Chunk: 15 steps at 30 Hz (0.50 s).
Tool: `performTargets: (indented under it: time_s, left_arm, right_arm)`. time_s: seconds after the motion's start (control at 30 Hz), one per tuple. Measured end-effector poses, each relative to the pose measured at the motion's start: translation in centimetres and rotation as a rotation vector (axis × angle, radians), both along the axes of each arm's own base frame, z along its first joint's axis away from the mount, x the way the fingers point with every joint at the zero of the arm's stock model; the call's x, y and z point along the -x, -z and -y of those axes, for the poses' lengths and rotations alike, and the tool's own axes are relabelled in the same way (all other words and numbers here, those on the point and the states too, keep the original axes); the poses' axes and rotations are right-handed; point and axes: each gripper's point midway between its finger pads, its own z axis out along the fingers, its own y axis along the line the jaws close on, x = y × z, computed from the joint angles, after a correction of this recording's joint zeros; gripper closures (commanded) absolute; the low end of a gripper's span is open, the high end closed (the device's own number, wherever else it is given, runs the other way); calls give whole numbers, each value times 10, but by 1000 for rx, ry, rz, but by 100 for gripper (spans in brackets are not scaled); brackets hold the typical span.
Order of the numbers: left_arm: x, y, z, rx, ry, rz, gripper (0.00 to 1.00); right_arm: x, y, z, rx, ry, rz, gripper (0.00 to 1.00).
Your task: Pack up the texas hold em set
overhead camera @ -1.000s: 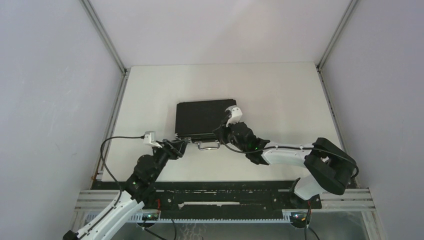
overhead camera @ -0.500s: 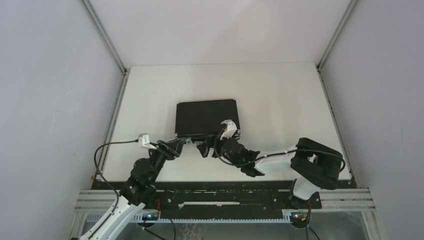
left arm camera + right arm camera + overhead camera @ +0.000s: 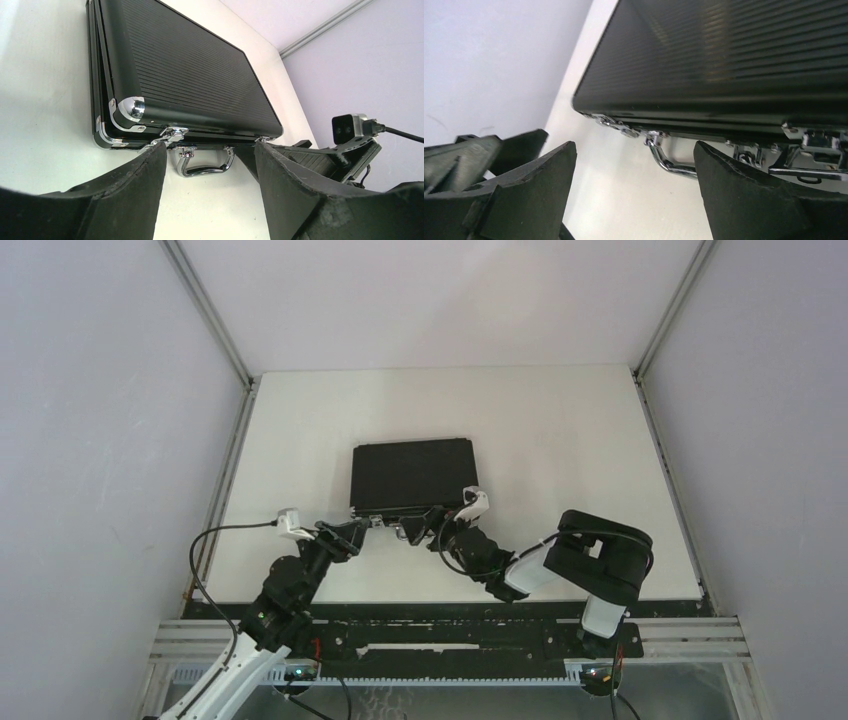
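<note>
Briefcase (image 3: 412,475) lies flat on table (image 3: 560,420), lid down, handle (image 3: 205,162) on near edge. No chips, cards or buttons visible outside case, so filling looks done. Left gripper (image 3: 206,150) off case's near-left corner, jaws well apart, empty. Right gripper (image 3: 634,150) just before handle, jaws wide, empty. Latches (image 3: 172,134) beside handle: fastened or not, can't tell. Probably last job left.

walls (image 3: 90,440): pale grey | table (image 3: 560,430): white | frame rails (image 3: 205,310): metal
</note>
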Motion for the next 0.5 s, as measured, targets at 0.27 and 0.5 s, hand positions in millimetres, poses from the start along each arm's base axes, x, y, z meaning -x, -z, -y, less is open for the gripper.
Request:
performTargets:
  time_s: [0.27, 0.5]
  left_arm:
    - [-1, 0, -1, 0, -6, 1, 31]
    - [-1, 0, -1, 0, -8, 2, 31]
  right_arm:
    - [-15, -12, 3, -79, 30, 15, 5]
    - [-20, 1, 6, -81, 40, -23, 5]
